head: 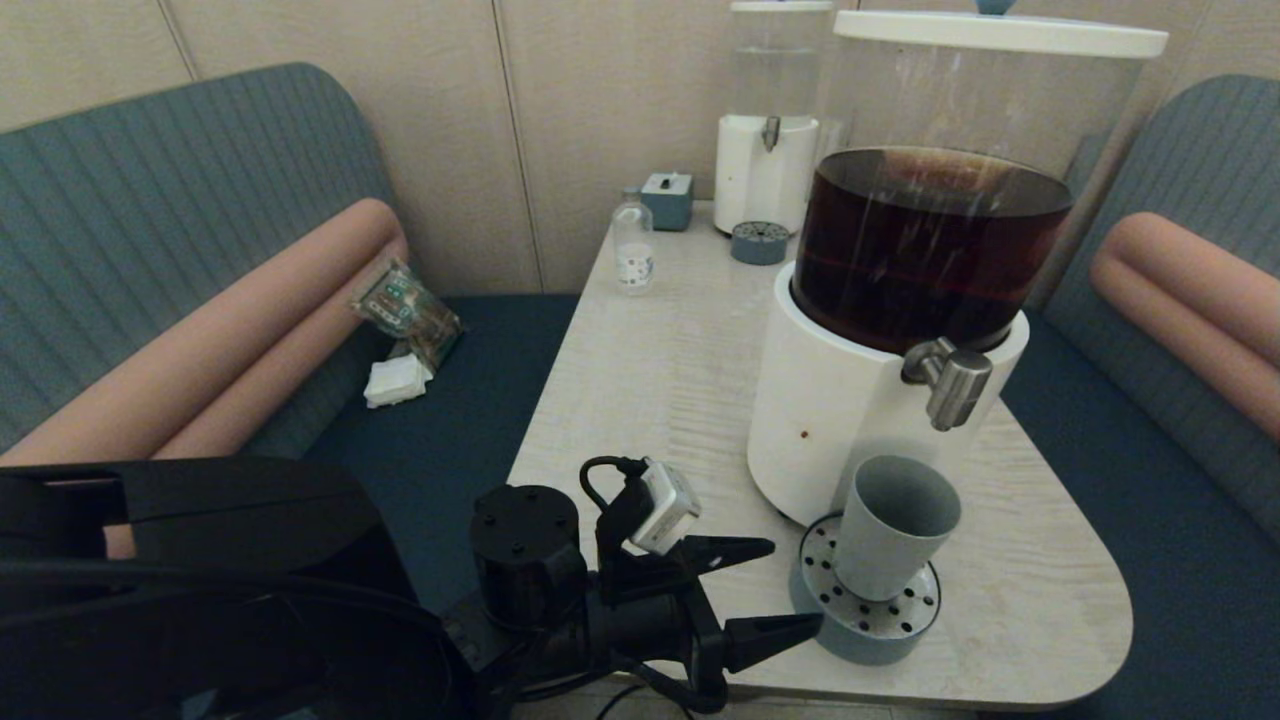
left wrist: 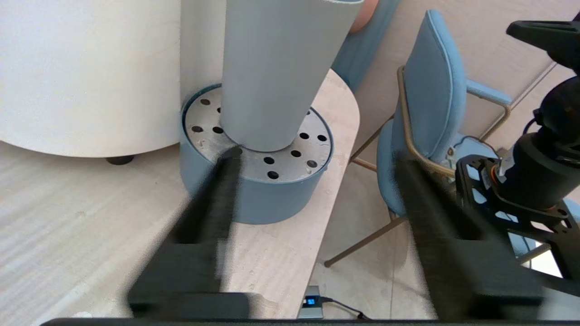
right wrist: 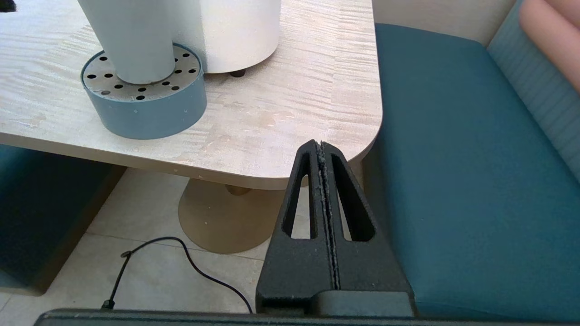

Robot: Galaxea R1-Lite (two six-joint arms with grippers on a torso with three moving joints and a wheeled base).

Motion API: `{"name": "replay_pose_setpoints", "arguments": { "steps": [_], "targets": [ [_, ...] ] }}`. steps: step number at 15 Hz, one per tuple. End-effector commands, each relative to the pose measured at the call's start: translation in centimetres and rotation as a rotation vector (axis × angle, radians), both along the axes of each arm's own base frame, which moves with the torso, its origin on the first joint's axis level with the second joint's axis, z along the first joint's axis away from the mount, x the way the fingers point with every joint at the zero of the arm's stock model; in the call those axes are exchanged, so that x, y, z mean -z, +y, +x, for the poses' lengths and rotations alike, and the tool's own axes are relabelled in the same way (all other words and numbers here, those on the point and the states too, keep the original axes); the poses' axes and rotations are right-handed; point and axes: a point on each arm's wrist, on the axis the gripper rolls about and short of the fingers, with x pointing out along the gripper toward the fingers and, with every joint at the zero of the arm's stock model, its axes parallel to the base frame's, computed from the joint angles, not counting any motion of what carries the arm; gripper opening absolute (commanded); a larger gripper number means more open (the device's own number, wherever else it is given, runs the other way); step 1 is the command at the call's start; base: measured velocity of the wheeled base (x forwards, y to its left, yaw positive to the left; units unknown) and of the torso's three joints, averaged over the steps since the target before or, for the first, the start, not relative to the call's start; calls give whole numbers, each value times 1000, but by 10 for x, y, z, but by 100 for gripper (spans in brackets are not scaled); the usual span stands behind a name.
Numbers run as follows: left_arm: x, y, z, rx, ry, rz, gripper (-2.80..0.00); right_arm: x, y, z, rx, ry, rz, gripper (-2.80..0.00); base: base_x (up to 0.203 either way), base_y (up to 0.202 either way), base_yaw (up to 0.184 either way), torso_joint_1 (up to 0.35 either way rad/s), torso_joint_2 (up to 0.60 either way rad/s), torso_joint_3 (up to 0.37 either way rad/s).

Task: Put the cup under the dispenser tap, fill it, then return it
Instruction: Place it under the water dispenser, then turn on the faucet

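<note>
Head view: the cup (head: 893,525) stands upright on the perforated drip tray (head: 868,610), right below the dispenser tap (head: 950,380), so placing looks done. Can't see any liquid in the cup; filling and returning look outstanding. Left gripper (head: 770,588) sits just left of the tray, jaws apart, holding nothing.

Left wrist view: fingers (left wrist: 217,190) blurred, spread, short of the cup (left wrist: 281,68).

Right wrist view: right gripper (right wrist: 322,149) parked off the table's (right wrist: 290,104) near edge, jaws pressed together, empty.
</note>
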Motion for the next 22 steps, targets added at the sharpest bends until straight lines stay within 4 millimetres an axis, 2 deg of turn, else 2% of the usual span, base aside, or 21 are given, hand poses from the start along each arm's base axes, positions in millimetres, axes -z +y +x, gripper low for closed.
{"name": "replay_pose_setpoints", "arguments": {
  "steps": [1, 6, 13, 22],
  "targets": [
    [-1, -1, -1, 7, -4, -5, -280, 0, 0, 0, -1, 1, -1, -280, 0, 0, 0, 0, 0, 0],
    [9, -9, 3, 15, 6, 4, -280, 0, 0, 0, -1, 0, -1, -280, 0, 0, 0, 0, 0, 0],
    [22, -37, 13, 51, -7, -17, -280, 0, 0, 0, -1, -1, -1, -280, 0, 0, 0, 0, 0, 0],
    [27, -46, 21, 53, -14, -28, -280, 0, 0, 0, -1, -1, -1, -280, 0, 0, 0, 0, 0, 0]
  ]
}}
